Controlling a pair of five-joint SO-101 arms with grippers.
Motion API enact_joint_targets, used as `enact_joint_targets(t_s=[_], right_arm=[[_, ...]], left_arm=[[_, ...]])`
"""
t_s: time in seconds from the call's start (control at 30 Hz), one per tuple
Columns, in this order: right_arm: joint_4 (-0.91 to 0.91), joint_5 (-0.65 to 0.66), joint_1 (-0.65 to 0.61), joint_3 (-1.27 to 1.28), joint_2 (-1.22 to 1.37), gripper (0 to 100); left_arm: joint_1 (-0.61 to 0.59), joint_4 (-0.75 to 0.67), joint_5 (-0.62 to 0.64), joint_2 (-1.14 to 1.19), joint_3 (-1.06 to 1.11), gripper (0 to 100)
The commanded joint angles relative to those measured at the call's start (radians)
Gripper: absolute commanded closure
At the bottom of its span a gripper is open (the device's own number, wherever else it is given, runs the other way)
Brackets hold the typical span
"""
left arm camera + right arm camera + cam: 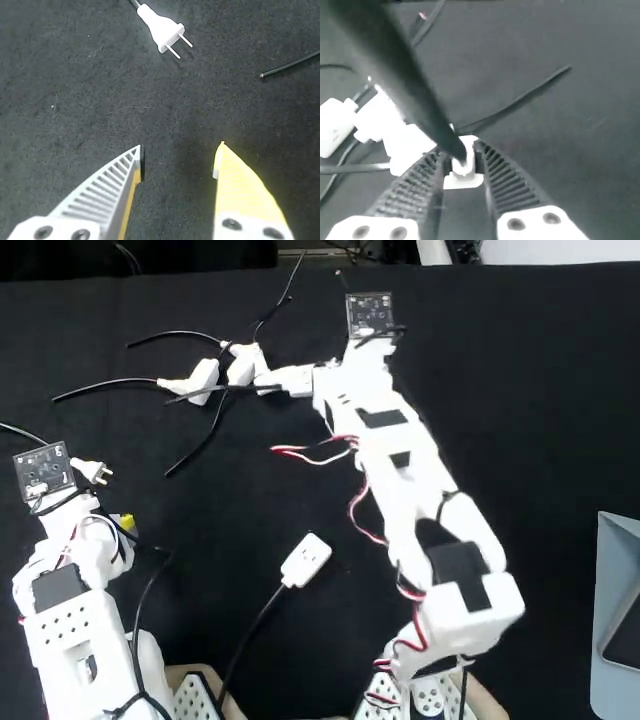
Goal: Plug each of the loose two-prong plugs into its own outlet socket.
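On the black desk (520,370) the right arm stretches from the near edge to the far middle, and its right hand (461,150) is pressed together on a small white plug (464,175), pinching it between the two ribbed fingers, with a black cable (395,75) running away from the plug's top. Just left of this held plug lies a cluster of white connector blocks (215,375), packed close against one another, and thin black leads (170,338) fan out from them to the left and toward the near side; whether the held plug's prongs touch a block cannot be told. The left arm stands at the near left, and its left hand (177,160) is spread, one grey finger and one yellow finger well apart over bare desk with nothing between them. Just beyond its tips a loose two-prong plug (162,30), also white, lies flat at the left side of the desk, its prongs pointing right. A white outlet socket (306,560) lies in the near middle between the two arms, well apart from both plugs, its black cord (250,635) trailing toward the near edge. A grey container (618,620) sits at the right edge
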Motion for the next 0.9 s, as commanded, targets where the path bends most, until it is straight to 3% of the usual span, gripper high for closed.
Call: enact_joint_targets(t_s=[0.0, 0.3, 0.4, 0.57, 0.7, 0.87], right_arm=[[0.109, -0.015, -0.002, -0.111, -0.004, 84.4], [0.460, -0.015, -0.049, -0.122, -0.234, 84.2], [0.543, -0.015, -0.107, -0.102, -0.288, 84.2], [0.506, -0.015, -0.160, -0.001, -0.289, 84.0], [0.388, -0.009, -0.161, 0.105, -0.282, 84.2], [0.325, -0.009, -0.163, 0.186, -0.283, 84.2]], left_arm=[[-0.008, -0.017, 0.008, -0.014, -0.002, 77], [-0.013, -0.017, 0.008, -0.015, -0.024, 77], [-0.082, -0.009, 0.008, -0.015, -0.077, 76], [-0.200, -0.018, 0.002, -0.003, -0.136, 76], [-0.185, -0.018, 0.006, -0.002, -0.150, 69], [-0.122, -0.017, 0.003, 0.084, -0.225, 68]])
